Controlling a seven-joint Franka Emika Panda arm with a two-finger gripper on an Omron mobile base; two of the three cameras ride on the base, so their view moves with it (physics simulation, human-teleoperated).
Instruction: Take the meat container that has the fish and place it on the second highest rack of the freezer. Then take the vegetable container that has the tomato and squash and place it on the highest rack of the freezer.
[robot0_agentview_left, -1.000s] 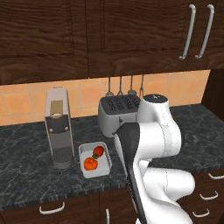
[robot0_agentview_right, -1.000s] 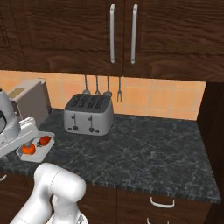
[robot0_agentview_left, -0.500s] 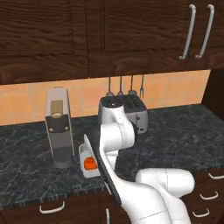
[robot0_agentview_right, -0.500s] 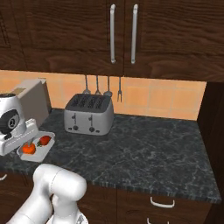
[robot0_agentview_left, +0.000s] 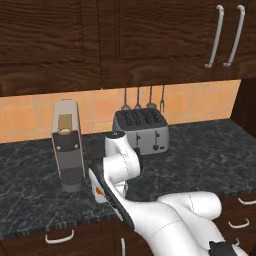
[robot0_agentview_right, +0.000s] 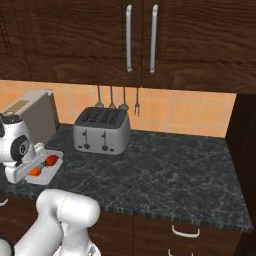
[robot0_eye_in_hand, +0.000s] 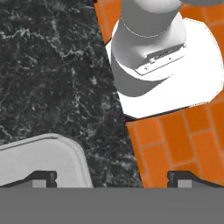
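The vegetable container (robot0_agentview_right: 52, 154) is a white tray on the dark counter, holding the red tomato (robot0_agentview_right: 51, 160) and the orange squash (robot0_agentview_right: 34, 172). In the left base view my arm bends low over it, leaving a white edge with a spot of orange (robot0_agentview_left: 98, 191). In the hand view my gripper (robot0_eye_in_hand: 113, 179) is open, fingertips (robot0_eye_in_hand: 41, 178) wide apart, with a corner of the container (robot0_eye_in_hand: 48, 159) by the left tip. Nothing is held. The freezer and the meat container with the fish are out of view.
A tall grey appliance (robot0_agentview_left: 67, 145) stands just left of the tray, out of the hand view. A silver toaster (robot0_agentview_left: 142, 131) sits at the back by the orange tile wall (robot0_agentview_right: 175, 112). Dark cabinets hang above.
The arm has swung from upright, right of the tray, down and left over it, now covering most of it in the left base view. The gripper stayed open.
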